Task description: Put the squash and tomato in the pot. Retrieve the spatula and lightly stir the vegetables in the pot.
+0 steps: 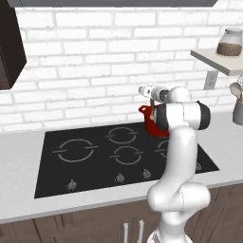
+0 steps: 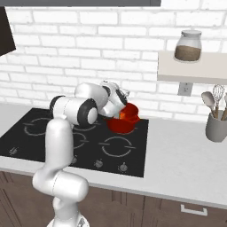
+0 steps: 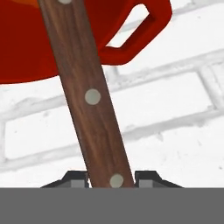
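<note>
The arm's white elbow covered most of the pot (image 1: 148, 118) in the left base view, leaving only its left side and one loop handle to see. In the right base view the pot (image 2: 124, 122) stood on the back right burner of the stove (image 2: 53, 142), with the hand low over its rim at about ten o'clock. An orange patch showed inside the pot there, too small to make out as squash or anything else; the tomato could not be made out.

The spatula's blade was cut off at the top of the hand view, so how deep it reached into the pot could not be told. Its wooden handle (image 3: 89, 96), with pale rivets, ran from six o'clock up toward eleven o'clock, across the red rim.

The gripper (image 3: 111, 177) was clenched on the spatula handle, its dark tips pressed against either side of the wood.

A grey holder (image 2: 216, 126) at three o'clock on the counter kept a whisk and wooden spoons. A lidded jar (image 2: 188, 45) with brown contents sat on the shelf above.
</note>
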